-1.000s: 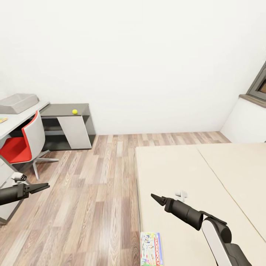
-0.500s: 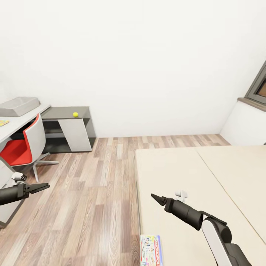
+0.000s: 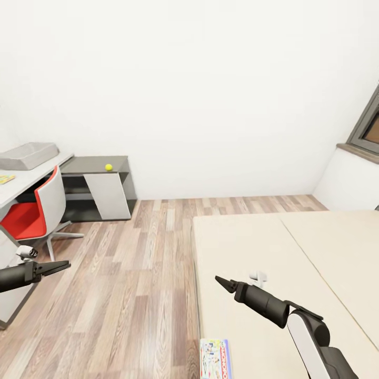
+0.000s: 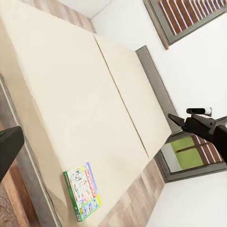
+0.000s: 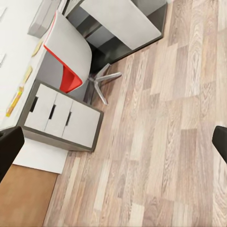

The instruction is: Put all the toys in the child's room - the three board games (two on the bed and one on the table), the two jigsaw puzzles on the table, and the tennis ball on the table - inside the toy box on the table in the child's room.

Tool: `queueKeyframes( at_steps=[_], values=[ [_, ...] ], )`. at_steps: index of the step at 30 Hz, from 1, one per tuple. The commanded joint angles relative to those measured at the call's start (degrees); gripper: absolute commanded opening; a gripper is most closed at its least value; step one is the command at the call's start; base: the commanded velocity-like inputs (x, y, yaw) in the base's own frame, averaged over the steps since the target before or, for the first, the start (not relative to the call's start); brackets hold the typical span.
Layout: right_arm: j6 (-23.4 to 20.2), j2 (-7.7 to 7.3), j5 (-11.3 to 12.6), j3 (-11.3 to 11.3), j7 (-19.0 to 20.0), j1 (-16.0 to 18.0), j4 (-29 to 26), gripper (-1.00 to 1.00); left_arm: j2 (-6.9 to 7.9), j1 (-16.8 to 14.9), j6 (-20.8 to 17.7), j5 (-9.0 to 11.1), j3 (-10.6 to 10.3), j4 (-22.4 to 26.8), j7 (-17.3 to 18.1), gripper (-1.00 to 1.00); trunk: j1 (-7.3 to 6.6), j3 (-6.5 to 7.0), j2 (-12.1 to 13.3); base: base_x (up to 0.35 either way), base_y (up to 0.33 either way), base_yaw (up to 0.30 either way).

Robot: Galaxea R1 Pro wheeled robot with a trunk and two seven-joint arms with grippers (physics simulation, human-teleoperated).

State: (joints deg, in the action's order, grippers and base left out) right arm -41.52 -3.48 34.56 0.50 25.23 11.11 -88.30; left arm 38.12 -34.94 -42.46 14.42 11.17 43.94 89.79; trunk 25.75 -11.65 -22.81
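The view has tilted up: the glossy flat game box [image 3: 215, 359] sits lower on the cream bed [image 3: 295, 252]. Small ball [image 3: 108, 167] on the dark counter [image 3: 95, 164]. Both hands [image 3: 59, 265] [image 3: 222, 282] are open.

The head view looks forward and down, from high up, over the wood floor [image 3: 131, 273] and the bed [image 3: 273, 252]. The left wrist view faces the bed [image 4: 71, 94] too. The right wrist view looks steeply down on the floor [image 5: 156, 142] and red chair [image 5: 71, 61], shared with the head view.
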Motion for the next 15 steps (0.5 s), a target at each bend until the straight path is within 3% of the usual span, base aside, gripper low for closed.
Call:
queueKeyframes(
  at_steps=[1,15],
  values=[
    [-0.34,-0.01,0.15,0.05,0.05,0.05,-0.03,1.0,0.02,-0.04,-0.61,-0.01,-0.02,0.0,0.21,1.0,0.04,-0.02,-0.11,0.0,0.0,0.0],
    [-0.39,0.04,0.15,0.09,0.0,0.05,-0.03,1.0,0.02,-0.04,-0.61,-0.01,-0.02,0.0,0.21,1.0,0.04,1.3,-0.11,0.0,0.0,0.0]
  ],
)
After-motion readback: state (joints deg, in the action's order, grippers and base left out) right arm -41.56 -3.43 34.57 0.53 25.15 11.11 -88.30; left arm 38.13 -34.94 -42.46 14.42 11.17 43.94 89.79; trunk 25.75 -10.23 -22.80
